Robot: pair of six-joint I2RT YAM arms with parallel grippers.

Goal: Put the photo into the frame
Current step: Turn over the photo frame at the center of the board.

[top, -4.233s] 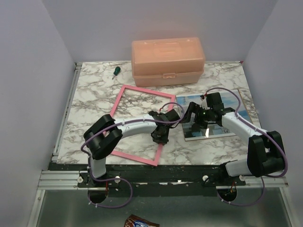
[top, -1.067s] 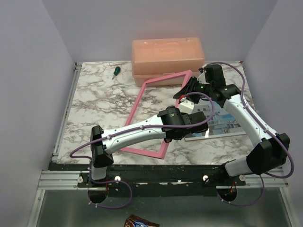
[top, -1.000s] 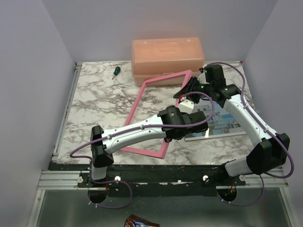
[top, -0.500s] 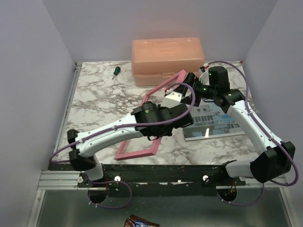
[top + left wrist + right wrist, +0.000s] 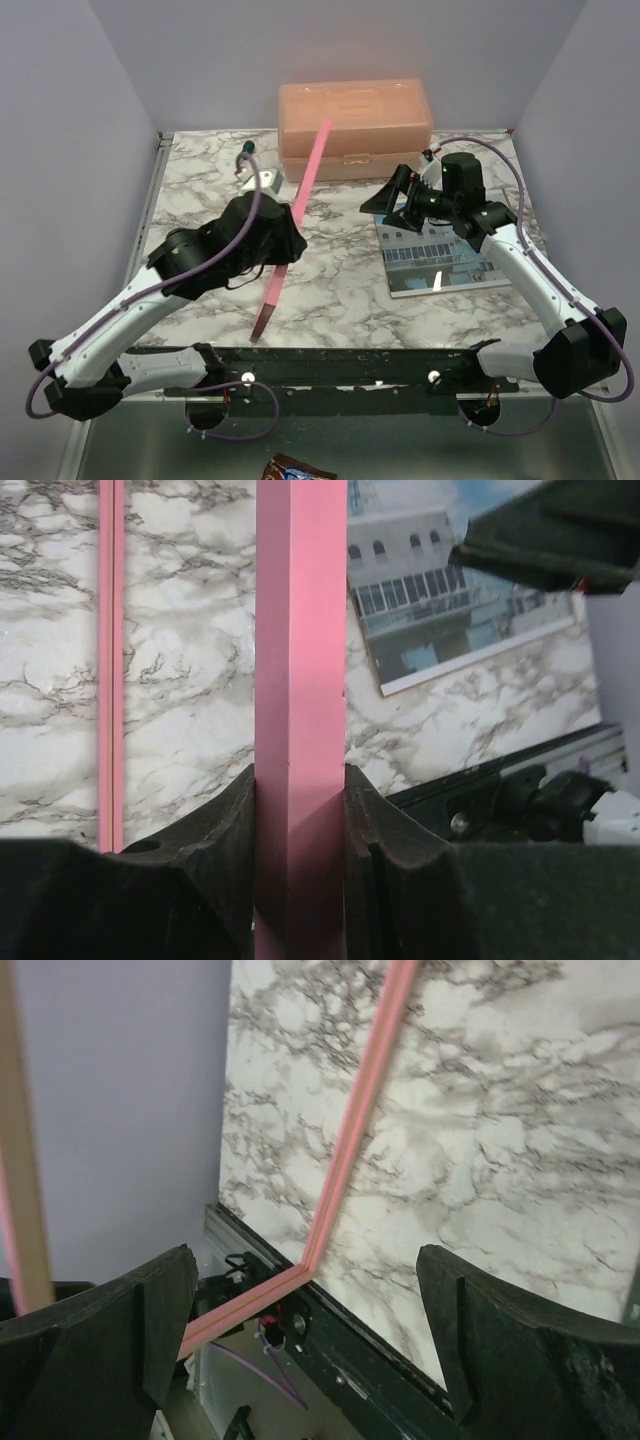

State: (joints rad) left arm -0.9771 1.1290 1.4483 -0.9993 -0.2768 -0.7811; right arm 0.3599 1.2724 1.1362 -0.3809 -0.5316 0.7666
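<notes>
swung left since a second ago, the frame (image 5: 310, 165) now stands tipped on edge, clamped by one rail in the left gripper (image 5: 300, 790); the right gripper (image 5: 310, 1310) has let go, jaws wide apart. bare table (image 5: 200, 205) lies either side of the frame, the box (image 5: 355, 125) behind its far end. the photo (image 5: 450, 265) lies flat under the right gripper.
</notes>
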